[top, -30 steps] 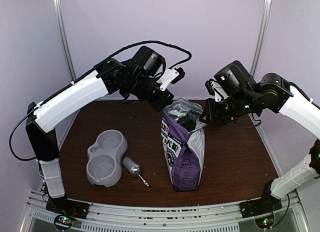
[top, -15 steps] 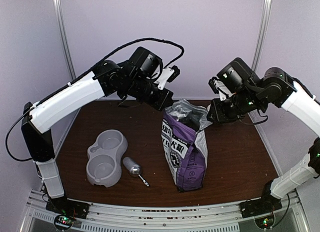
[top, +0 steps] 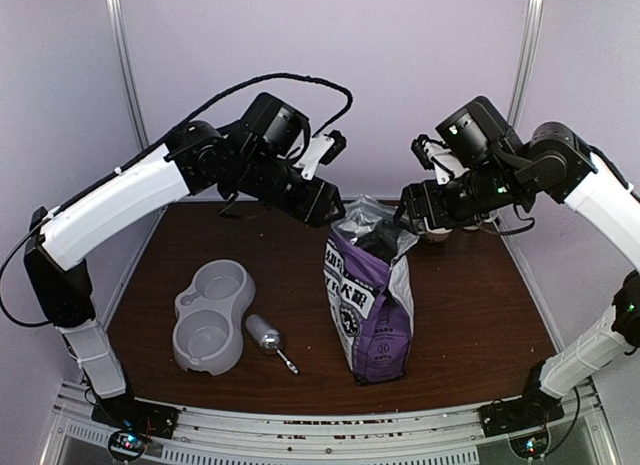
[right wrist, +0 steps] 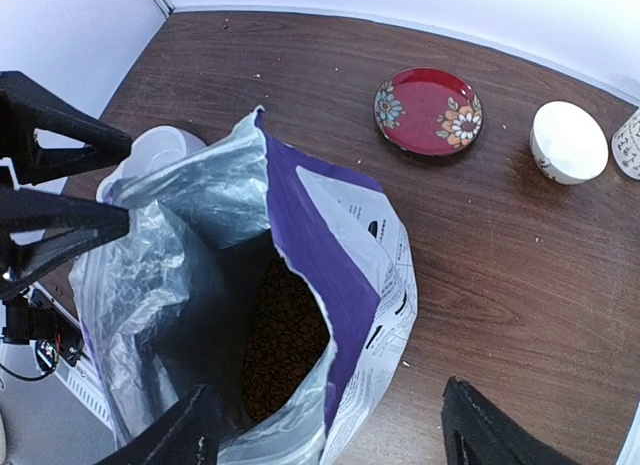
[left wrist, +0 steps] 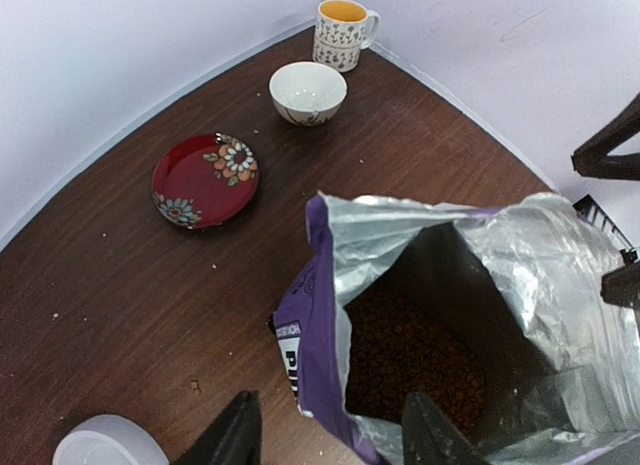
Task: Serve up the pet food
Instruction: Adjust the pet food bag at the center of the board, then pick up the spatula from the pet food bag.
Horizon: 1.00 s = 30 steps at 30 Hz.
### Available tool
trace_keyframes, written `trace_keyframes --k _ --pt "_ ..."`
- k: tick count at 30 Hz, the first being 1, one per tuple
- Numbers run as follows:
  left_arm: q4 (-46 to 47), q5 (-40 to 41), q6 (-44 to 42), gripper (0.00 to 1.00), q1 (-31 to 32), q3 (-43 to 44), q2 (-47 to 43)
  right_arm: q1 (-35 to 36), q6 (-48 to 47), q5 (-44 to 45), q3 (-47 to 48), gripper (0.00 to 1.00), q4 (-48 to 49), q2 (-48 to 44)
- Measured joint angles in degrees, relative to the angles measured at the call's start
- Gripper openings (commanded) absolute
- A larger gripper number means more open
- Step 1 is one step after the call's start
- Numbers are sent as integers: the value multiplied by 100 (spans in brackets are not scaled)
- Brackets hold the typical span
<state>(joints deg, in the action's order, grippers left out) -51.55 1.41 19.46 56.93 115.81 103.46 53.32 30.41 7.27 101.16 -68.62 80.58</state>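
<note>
Dark wood table (top: 470,315), lilac walls (top: 400,65); pet food (left wrist: 410,355) shows inside the open bag (top: 370,305).

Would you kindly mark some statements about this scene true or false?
1. The bag stands upright, top open. True.
2. The kibble is in the grey feeder. False: it is inside the bag; the feeder looks empty.
3. The scoop lies beside the feeder. True.
4. The white bowl sits on the red plate. False: they stand apart.
5. The mug lies on its side. False: it stands upright.
</note>
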Motion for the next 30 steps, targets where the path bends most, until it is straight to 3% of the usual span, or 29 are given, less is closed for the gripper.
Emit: trace_keyframes --k 6,13,23,30 --pt "46 297 127 75 0 -957 -957 0 -166 9 282 80 20 87" --pt "46 933 238 88 -11 -2225 -2251 0 -549 20 1012 80 42 87" --pt "-111 1569 391 98 -570 -4194 -3620 455 -1067 -273 1856 78 479 219" --pt "-284 1696 424 98 -1082 -4835 -4391 1097 -1237 -291 2492 78 649 1025"
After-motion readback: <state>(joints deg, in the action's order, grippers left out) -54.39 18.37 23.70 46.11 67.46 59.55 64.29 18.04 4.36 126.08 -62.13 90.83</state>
